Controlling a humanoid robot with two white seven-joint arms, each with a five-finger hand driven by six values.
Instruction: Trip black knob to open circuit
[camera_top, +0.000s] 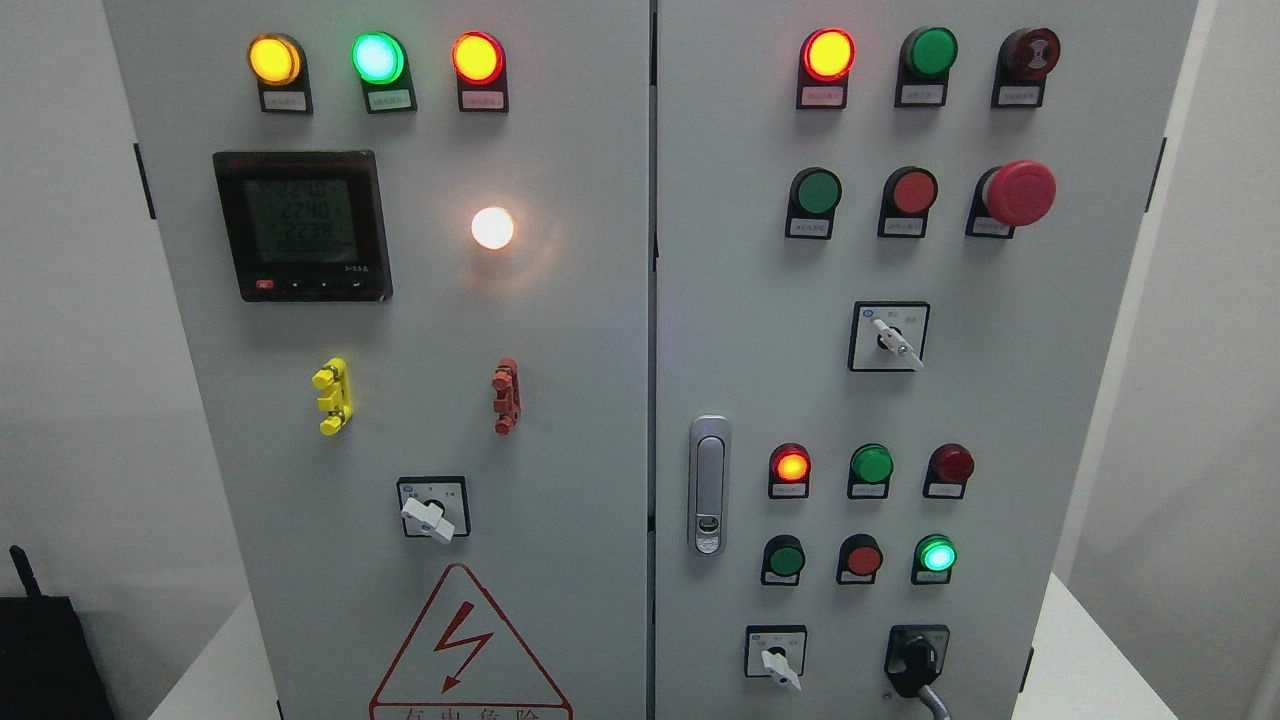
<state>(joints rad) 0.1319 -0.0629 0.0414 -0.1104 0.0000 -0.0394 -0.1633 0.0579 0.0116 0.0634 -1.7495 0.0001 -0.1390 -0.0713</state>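
A grey electrical cabinet (600, 400) with two doors fills the head view. The black knob (914, 661) sits at the bottom right of the right door, its handle pointing down and slightly left, with a grey stub just below it. Neither of my hands shows in this view.
Left door: lit yellow, green and red lamps (376, 58), a digital meter (302, 226), a glowing white lamp (492, 228), yellow (332, 397) and red (507, 396) clips, a white selector (430, 518). Right door: a red mushroom button (1018, 192), selectors (895, 340), a door latch (708, 485).
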